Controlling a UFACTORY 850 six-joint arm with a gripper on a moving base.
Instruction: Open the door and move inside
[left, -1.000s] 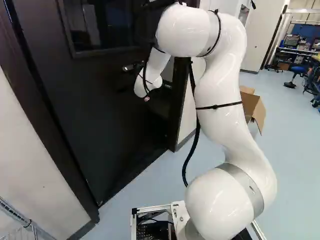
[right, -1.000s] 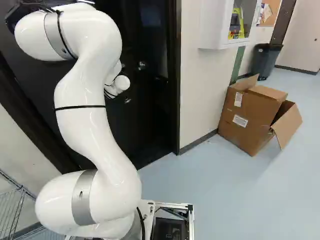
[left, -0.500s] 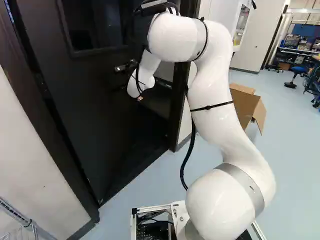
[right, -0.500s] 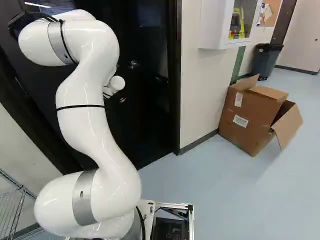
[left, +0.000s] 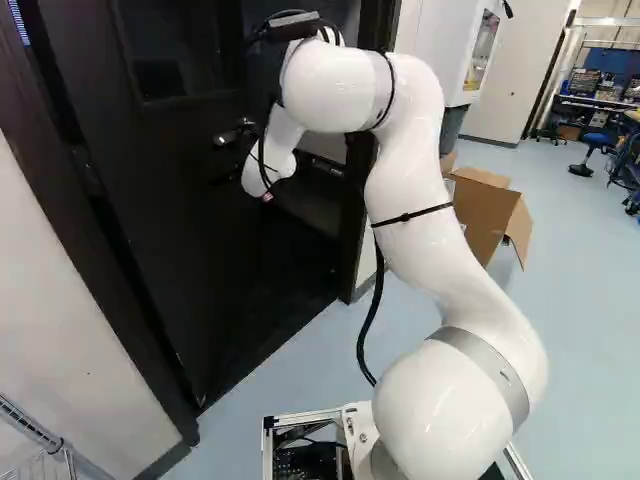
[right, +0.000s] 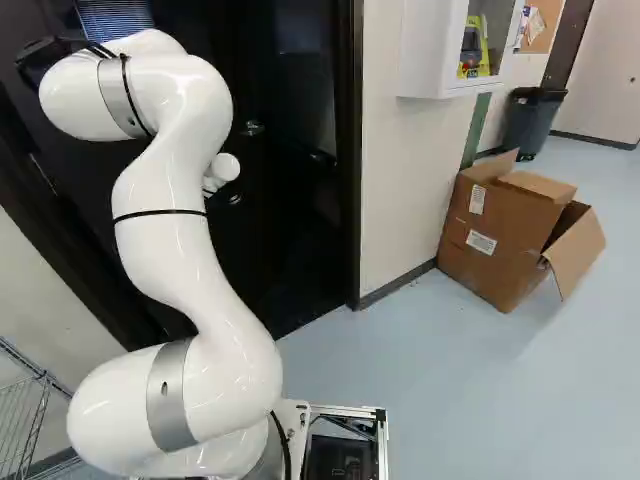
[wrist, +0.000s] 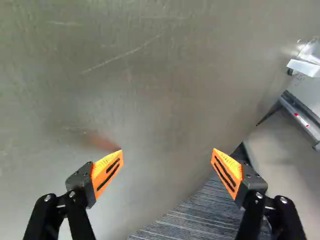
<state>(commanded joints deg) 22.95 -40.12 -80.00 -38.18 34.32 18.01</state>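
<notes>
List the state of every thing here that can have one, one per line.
Door: partly open
Handle: on the door; cannot tell whether turned
Gripper: open, fingers wide apart, facing the door
Box: open, flaps out

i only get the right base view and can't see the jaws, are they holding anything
Observer: No, the wrist view shows the jaws wide apart, gripping nothing.
Operator: what's ahead of them
Observer: A grey surface with a thin scratch across it.
Operator: anything hanging off the arm on the side i can't see
Observer: Yes, in the left base view a black cable hangs in a curve beside the arm.
</notes>
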